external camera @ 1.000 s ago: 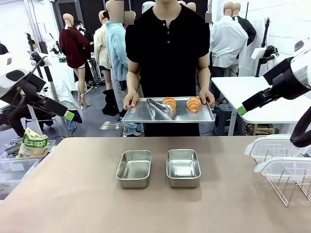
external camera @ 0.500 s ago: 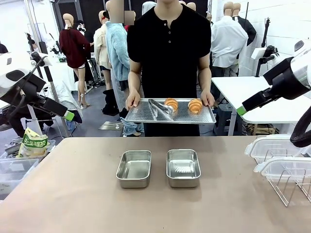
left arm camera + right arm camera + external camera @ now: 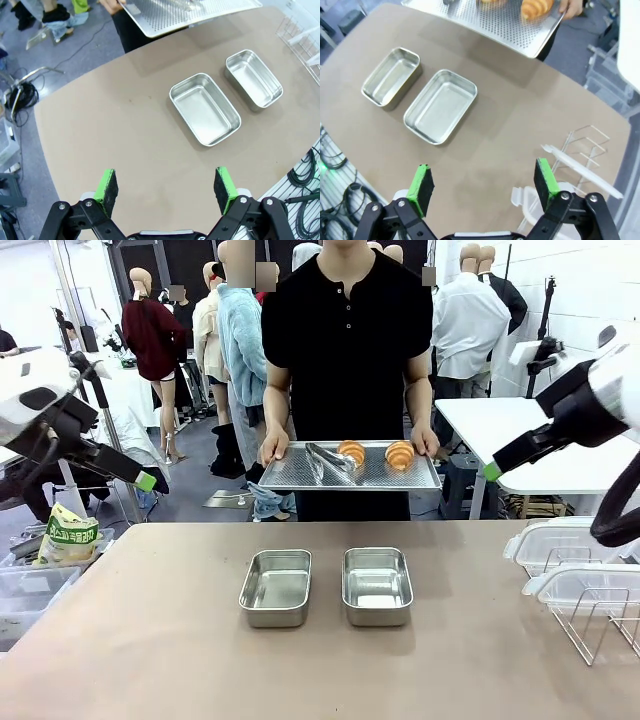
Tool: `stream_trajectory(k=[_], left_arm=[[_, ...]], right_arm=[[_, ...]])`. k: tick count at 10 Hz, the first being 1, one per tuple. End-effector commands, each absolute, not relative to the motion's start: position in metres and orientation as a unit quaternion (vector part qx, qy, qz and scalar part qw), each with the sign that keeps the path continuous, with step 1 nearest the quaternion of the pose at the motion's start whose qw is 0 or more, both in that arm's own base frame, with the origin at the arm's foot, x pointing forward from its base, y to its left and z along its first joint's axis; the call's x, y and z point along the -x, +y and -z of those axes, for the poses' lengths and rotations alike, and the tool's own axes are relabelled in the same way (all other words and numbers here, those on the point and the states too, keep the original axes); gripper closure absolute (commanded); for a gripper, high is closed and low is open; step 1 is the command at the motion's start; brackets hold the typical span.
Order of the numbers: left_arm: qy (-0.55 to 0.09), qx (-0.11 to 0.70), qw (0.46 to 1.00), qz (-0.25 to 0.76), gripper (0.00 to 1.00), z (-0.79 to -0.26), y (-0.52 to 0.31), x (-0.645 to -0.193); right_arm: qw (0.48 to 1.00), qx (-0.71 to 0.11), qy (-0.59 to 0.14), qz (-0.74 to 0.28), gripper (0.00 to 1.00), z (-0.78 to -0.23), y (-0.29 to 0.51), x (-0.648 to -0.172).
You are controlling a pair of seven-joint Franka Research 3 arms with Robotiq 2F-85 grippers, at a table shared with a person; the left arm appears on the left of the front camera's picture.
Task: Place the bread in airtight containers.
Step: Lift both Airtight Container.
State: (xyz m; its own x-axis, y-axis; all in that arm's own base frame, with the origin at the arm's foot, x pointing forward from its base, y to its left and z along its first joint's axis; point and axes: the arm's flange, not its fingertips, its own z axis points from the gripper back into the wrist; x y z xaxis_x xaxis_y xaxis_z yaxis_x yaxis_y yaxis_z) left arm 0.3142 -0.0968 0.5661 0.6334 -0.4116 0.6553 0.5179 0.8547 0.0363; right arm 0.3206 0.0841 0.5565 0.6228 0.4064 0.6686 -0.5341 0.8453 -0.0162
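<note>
Two golden-brown croissants, the bread (image 3: 350, 452) (image 3: 399, 453), lie on a perforated metal tray (image 3: 300, 477) that a person holds above the far table edge. One croissant (image 3: 536, 7) shows at the top of the right wrist view. Two empty steel containers (image 3: 276, 586) (image 3: 377, 585) sit side by side mid-table, seen again in the left wrist view (image 3: 205, 108) (image 3: 253, 79) and the right wrist view (image 3: 390, 76) (image 3: 440, 105). My left gripper (image 3: 148, 481) (image 3: 165, 185) hangs open off the table's left. My right gripper (image 3: 492, 470) (image 3: 481, 181) hangs open, high at the right.
Metal tongs (image 3: 325, 460) lie on the tray beside the croissants. A wire rack (image 3: 600, 625) with clear lids (image 3: 565, 540) stands at the table's right edge. The person's hands (image 3: 271, 447) grip both tray ends. A packaged bag (image 3: 68, 536) sits off the left side.
The person has kept the tray in about the same place. My right arm has edged a little to the left. Both grippers stay open.
</note>
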Motion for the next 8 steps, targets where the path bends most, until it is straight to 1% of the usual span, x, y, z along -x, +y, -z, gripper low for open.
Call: stream_trajectory(k=[1, 2, 5, 6, 7, 8], left_arm=[[-0.318, 0.096, 0.922, 0.197, 0.0, -0.554, -0.12, -0.351], [-0.29, 0.101, 0.937, 0.166, 0.0, -0.544, -0.128, -0.366], [-0.243, 0.069, 0.965, 0.066, 0.0, -0.503, -0.147, -0.404], [-0.229, 0.055, 0.971, 0.04, 0.0, -0.494, -0.155, -0.411], [-0.213, 0.038, 0.976, 0.026, 0.0, -0.483, -0.16, -0.418], [-0.18, 0.02, 0.983, 0.01, 0.0, -0.47, -0.166, -0.422]], right_arm=[[0.927, -0.054, -0.311, -0.203, 0.0, -0.555, 0.129, -0.343], [0.942, -0.025, -0.295, -0.155, 0.0, -0.546, 0.147, -0.355], [0.971, 0.031, -0.217, -0.099, 0.0, -0.495, 0.19, -0.39], [0.977, 0.04, -0.194, -0.08, 0.0, -0.478, 0.193, -0.4], [0.981, 0.032, -0.175, -0.072, 0.0, -0.463, 0.193, -0.409], [0.985, 0.026, -0.159, -0.068, 0.0, -0.449, 0.194, -0.413]])
